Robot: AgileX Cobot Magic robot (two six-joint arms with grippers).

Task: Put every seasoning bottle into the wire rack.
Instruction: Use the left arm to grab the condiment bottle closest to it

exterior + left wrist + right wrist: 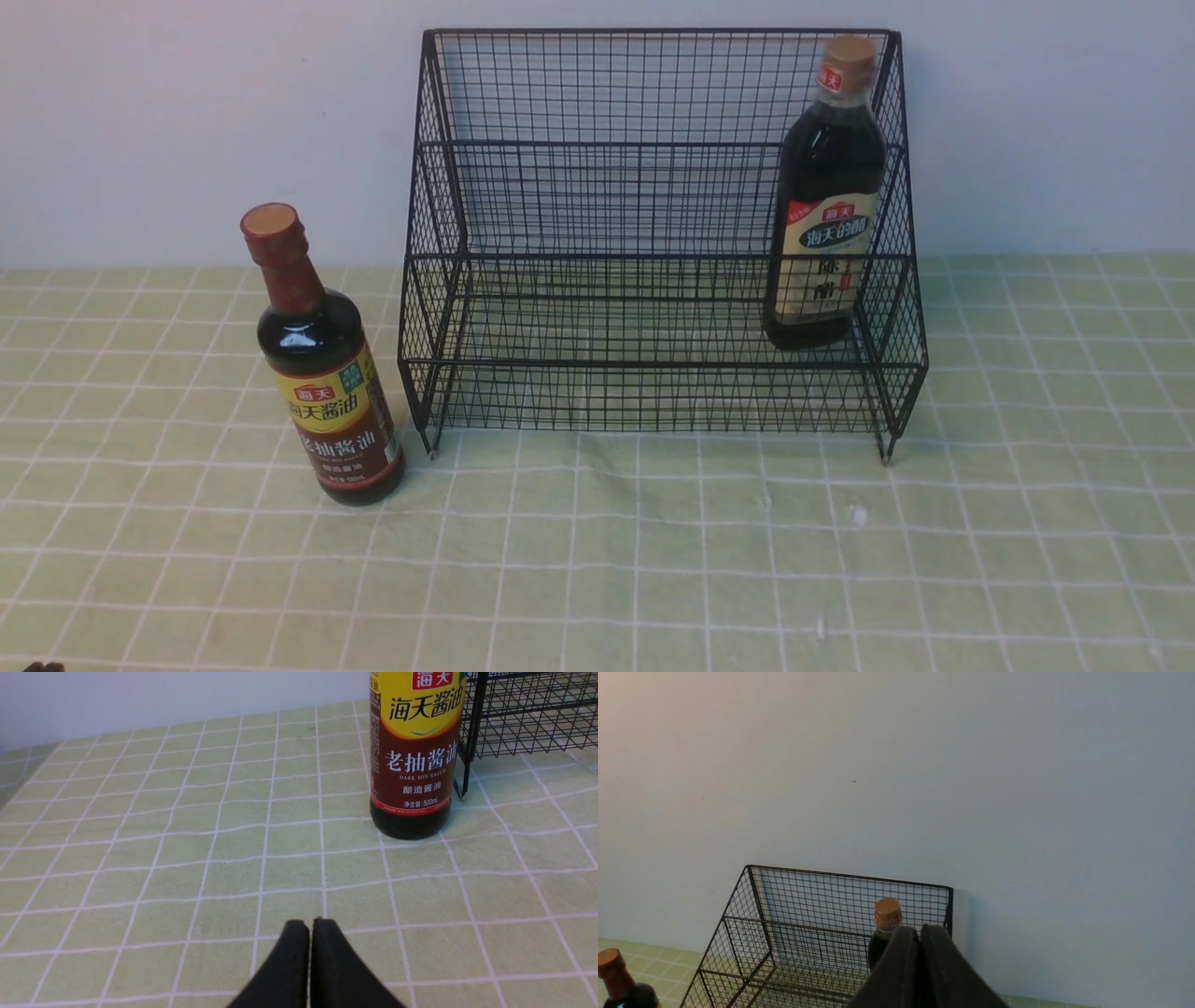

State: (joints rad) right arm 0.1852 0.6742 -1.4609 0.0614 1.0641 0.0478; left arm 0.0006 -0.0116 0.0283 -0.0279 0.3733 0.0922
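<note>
Your wire rack (653,233) stands at the back of the counter (653,560), its tall back close to the pale wall (187,112), and the counter is covered by a green cloth with a white grid. One of your two seasoning bottles is already in it: the tan-capped bottle (826,196) with the cream label stands upright on the lower front tier, at the rack's right end and close against the sloping right side, with its cap reaching about as high as the rack's top rim. The red-brown-capped bottle (322,364) is still outside the rack. It stands upright on the counter just beside the rack's left front foot, with its yellow-and-brown label turned forward. Your left gripper (309,926) is clenched, with its two dark fingers pressed together and nothing between them. It sits low over the cloth, and the red-brown-capped bottle is ahead of it and well apart. Your right gripper (920,933) is clenched too and holds nothing. In its wrist view, it points toward the right end of the rack, and the tan cap shows just past its fingertips.
</note>
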